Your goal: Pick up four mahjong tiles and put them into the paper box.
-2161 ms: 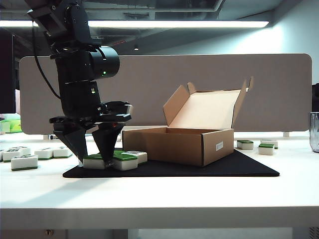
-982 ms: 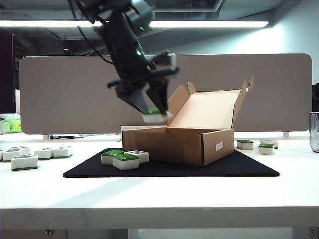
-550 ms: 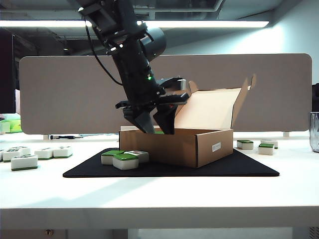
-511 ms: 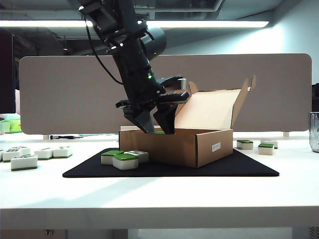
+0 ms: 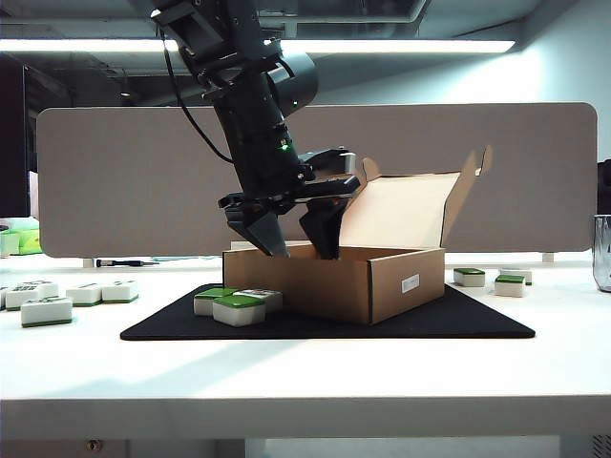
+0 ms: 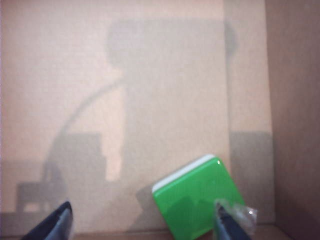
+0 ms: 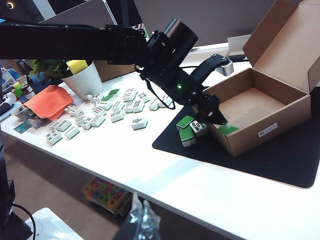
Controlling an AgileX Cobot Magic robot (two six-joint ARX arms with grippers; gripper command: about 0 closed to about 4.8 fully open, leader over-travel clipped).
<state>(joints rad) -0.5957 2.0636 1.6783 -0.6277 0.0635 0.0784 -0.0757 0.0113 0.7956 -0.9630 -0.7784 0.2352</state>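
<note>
**Tile released into the box**

The left gripper [image 5: 298, 239] is inside the paper box [image 5: 334, 281] at its near-left corner, jaws now spread wide, holding nothing. One mahjong tile [image 6: 197, 197] lies green-back up on the box floor between the fingertips [image 6: 231, 225]. Three tiles [image 5: 237, 303] sit on the black mat [image 5: 458, 320] at the box's 9 o'clock. Right gripper [image 7: 142, 217] hangs well apart; it is shut on nothing.

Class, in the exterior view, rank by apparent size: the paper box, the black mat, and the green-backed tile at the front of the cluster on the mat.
1. black mat
2. paper box
3. green-backed tile, much the smallest
</note>
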